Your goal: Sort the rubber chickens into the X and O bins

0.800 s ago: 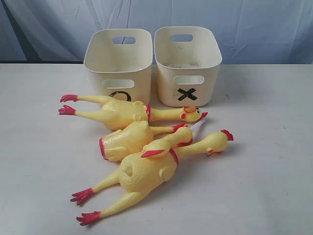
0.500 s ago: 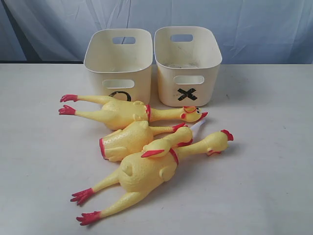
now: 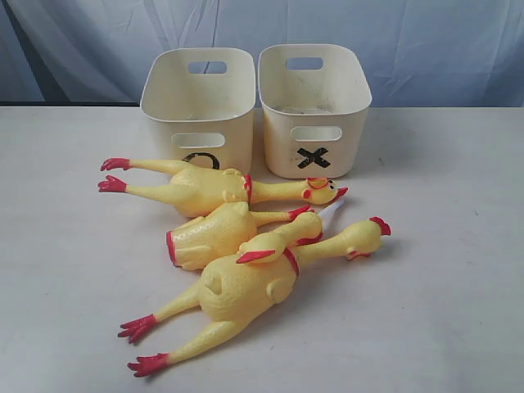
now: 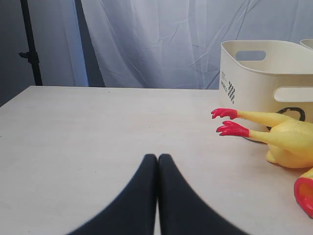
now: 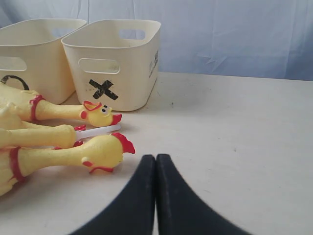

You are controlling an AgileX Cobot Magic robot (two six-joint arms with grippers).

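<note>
claws: left claw [image 4: 157,164] and right claw [image 5: 155,164] both pinched together, empty | objects: yellow rubber chickens with red feet [image 3: 237,291] heaped, touching, on the pale tabletop [image 3: 442,246] just before the cream plastic O tub [image 3: 238,131] and X tub [image 3: 278,141] | risk: bodies overlap, so lifting one may drag or roll its neighbour; smooth rubber could slip.

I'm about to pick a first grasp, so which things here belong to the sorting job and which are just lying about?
Job:
two large yellow rubber chickens
one smaller yellow chicken
cream plastic tub marked O
cream plastic tub marked X

Just there:
pale tabletop
bluish cloth backdrop
black stand pole
thin white strip by the heads
</note>
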